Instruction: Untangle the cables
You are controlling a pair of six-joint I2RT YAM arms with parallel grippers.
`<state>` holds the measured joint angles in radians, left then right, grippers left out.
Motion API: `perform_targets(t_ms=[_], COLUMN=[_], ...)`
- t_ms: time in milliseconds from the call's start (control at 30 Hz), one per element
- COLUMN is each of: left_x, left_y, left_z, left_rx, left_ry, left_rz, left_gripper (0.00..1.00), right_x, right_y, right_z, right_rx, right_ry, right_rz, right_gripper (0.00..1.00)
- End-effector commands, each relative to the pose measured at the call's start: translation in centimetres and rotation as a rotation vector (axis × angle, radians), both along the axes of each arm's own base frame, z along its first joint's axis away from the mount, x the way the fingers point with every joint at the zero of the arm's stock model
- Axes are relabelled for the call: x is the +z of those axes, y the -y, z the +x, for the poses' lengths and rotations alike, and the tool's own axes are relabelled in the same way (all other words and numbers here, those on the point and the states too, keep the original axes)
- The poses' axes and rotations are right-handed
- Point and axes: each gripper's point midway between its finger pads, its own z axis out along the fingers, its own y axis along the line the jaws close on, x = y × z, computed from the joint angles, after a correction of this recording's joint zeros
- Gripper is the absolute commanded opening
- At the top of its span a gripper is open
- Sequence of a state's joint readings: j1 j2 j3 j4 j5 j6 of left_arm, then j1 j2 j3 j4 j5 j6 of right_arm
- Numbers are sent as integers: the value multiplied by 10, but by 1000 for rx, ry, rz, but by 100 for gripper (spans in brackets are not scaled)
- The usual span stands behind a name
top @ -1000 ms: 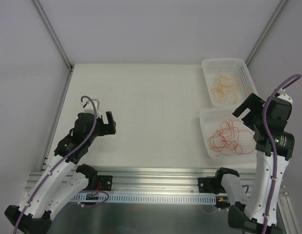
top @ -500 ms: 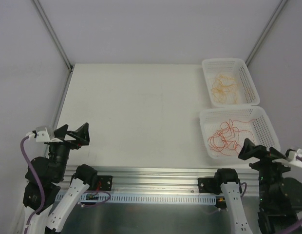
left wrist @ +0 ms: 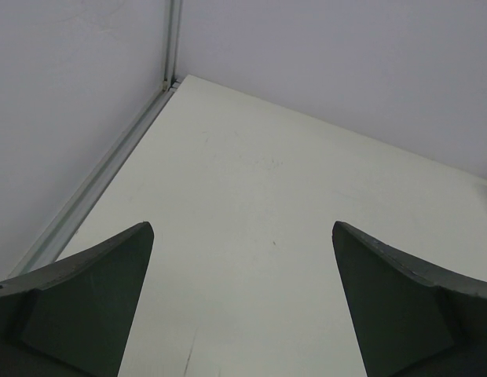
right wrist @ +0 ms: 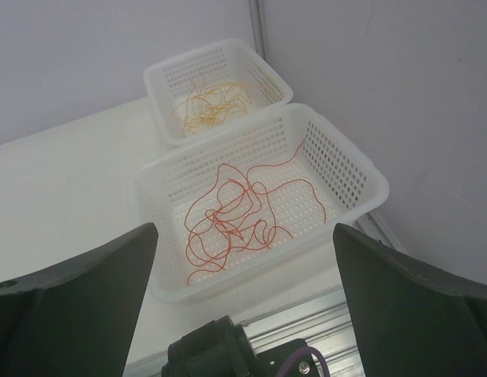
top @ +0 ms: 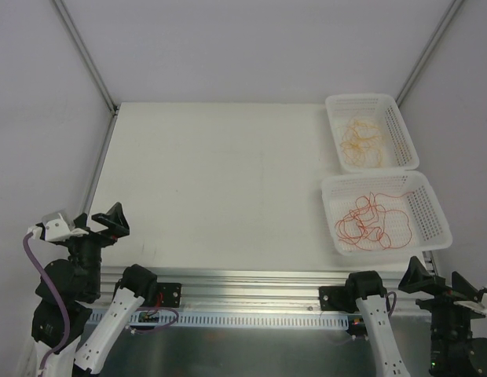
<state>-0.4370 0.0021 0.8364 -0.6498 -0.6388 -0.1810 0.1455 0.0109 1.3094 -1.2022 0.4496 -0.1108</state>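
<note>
The red-orange cables [top: 371, 221] lie in a curly heap in the near white basket [top: 432, 206] at the right; they also show in the right wrist view [right wrist: 236, 216]. The paler yellow-orange cables [top: 361, 141] lie in the far white basket [top: 397, 118], seen too in the right wrist view [right wrist: 210, 102]. My left gripper [top: 100, 223] is open and empty, pulled back off the table's near left corner. My right gripper [top: 441, 284] is open and empty, nearer than the near basket, beyond the table's front edge.
The white table [top: 220, 181] has grey walls at the back and both sides, with metal corner posts [top: 86, 55]. An aluminium rail [top: 251, 283] with the arm bases [top: 357, 292] runs along the front edge. The table's far left corner shows in the left wrist view [left wrist: 174, 78].
Both arms have drawn back from over the table to the near corners and are held high. The right gripper left the near basket. The cables lie as before.
</note>
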Motion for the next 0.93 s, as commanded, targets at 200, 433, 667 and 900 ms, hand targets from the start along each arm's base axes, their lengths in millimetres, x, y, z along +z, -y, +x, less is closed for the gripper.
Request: perform_targets(t_ms=[200,433,667,900], left_x=[-6,-15,-19,-20], left_y=[-23,-20,-19,-16], left_z=[-29,-24,-22,-21], left_rx=[67,69,69,60], left_ry=[98,75,64,60], left_rz=[-92,-112,-115,-121], left_gripper=[99,99,99,99], right_x=[-12,-11,-12,-8], right_y=[1,1,-1,-4], right_z=[1,0,4,8], right_rx=[19,34,50,63], right_ry=[-7,-7,-12,0], right_rz=[-16,-29,-37,-43], right_gripper=[100,100,100,100])
